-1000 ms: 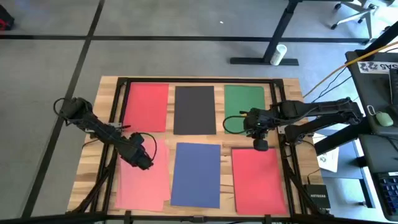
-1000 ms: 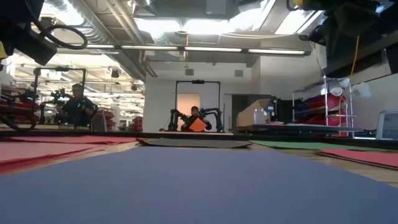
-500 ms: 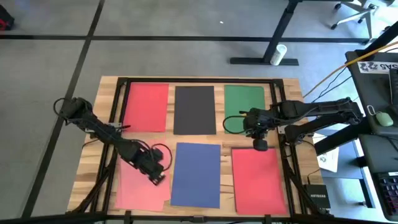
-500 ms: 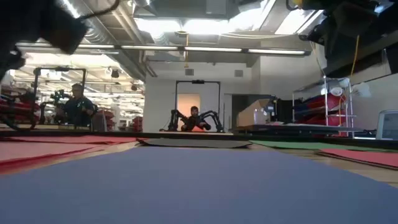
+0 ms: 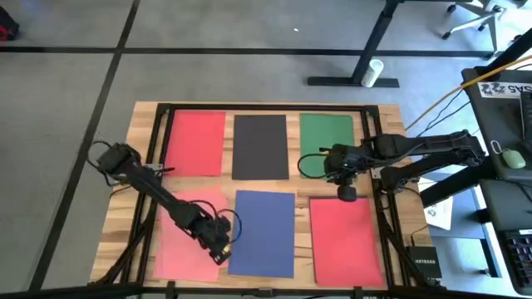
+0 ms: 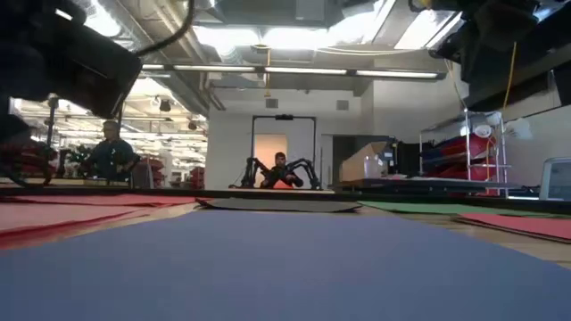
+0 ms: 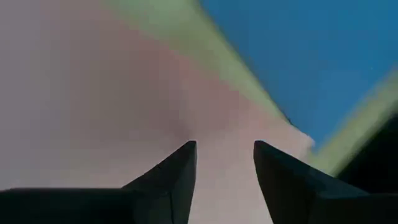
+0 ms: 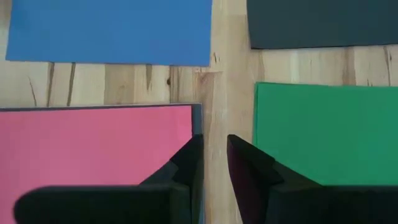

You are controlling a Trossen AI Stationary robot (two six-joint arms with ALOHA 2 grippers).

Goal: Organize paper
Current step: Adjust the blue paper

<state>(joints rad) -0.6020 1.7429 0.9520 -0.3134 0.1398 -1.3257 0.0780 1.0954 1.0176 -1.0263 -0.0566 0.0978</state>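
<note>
1. High view: we see a wooden table (image 5: 129,187) carrying six sheets of paper in two rows. The far row holds a red sheet (image 5: 196,143), a black sheet (image 5: 260,147) and a green sheet (image 5: 326,137); the near row holds a pink sheet (image 5: 187,241), a blue sheet (image 5: 263,232) and a second red sheet (image 5: 345,241).
2. High view: we find the left gripper (image 5: 218,247) low over the pink sheet's near corner, just beside the blue sheet's edge, with the left arm reaching diagonally across the pink sheet.
3. Left wrist view: we see its two dark fingers (image 7: 168,186) spread apart with a clear gap, and nothing is held between them; pink paper fills most of the picture, and the blue sheet (image 7: 311,56) lies beyond a strip of table.
4. High view: we locate the right gripper (image 5: 347,193) above the far edge of the near-row red sheet, close to the green sheet's near corner.
5. Right wrist view: we see its fingers (image 8: 249,171) nearly together, a narrow slit between them, grasping nothing visible. They hang over bare wood between a pink-red sheet (image 8: 93,146) and the green sheet (image 8: 326,134); the blue sheet (image 8: 109,31) and black sheet (image 8: 323,23) lie farther off.
6. Low view: we look level across the blue sheet (image 6: 285,267) into a workshop, where a seated person (image 6: 111,156) and another robot rig (image 6: 278,171) show.
</note>
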